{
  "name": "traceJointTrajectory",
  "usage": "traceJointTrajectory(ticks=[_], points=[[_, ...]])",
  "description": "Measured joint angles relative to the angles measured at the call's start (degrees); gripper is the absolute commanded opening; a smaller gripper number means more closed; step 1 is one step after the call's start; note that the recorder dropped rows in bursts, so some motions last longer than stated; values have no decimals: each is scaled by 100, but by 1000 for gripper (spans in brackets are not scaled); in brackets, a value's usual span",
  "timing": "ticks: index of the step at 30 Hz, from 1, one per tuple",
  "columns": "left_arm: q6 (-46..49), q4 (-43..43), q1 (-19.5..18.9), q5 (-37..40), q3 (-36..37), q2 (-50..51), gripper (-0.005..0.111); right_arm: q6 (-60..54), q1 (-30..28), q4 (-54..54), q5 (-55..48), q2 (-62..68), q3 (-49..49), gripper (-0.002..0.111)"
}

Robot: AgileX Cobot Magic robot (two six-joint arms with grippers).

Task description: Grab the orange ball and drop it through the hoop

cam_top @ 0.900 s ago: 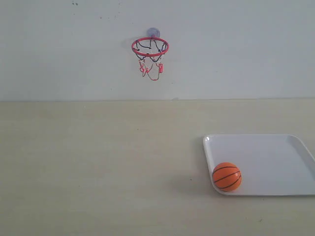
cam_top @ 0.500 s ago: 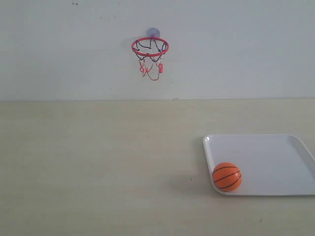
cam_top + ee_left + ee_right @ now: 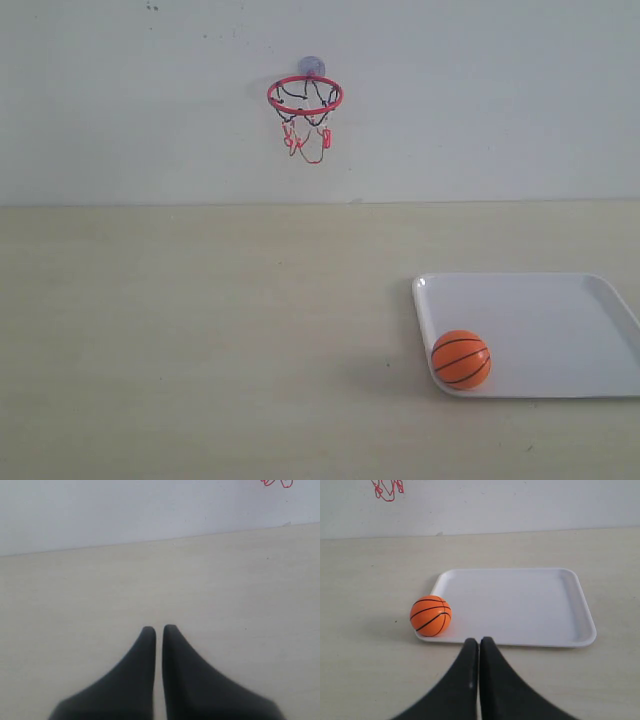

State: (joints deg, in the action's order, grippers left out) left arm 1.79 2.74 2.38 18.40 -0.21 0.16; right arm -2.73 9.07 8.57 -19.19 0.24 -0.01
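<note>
The orange ball (image 3: 461, 359) with black seams rests in the near left corner of a white tray (image 3: 560, 310); the right wrist view shows the orange ball (image 3: 430, 615) too. High on the back wall hangs the hoop (image 3: 305, 95), a red ring with string net under a suction cup. Only scraps of its red net (image 3: 386, 488) reach the wrist views. My right gripper (image 3: 479, 641) is shut and empty, short of the tray's edge and apart from the ball. My left gripper (image 3: 158, 628) is shut over bare table. Neither gripper shows in the exterior view.
The white tray (image 3: 570, 605) lies on a pale wooden table (image 3: 200, 330) that meets a plain white wall (image 3: 500, 100) at the back.
</note>
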Motion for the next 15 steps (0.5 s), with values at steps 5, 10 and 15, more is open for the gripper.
traceJointTrajectory(ticks=[5,10,15], points=[[0,0,0,0,0,0,4,0,0,0,0,0,0,0],[0,0,0,0,0,0,4,0,0,0,0,0,0,0],[0,0,0,0,0,0,4,0,0,0,49,0,0,0]])
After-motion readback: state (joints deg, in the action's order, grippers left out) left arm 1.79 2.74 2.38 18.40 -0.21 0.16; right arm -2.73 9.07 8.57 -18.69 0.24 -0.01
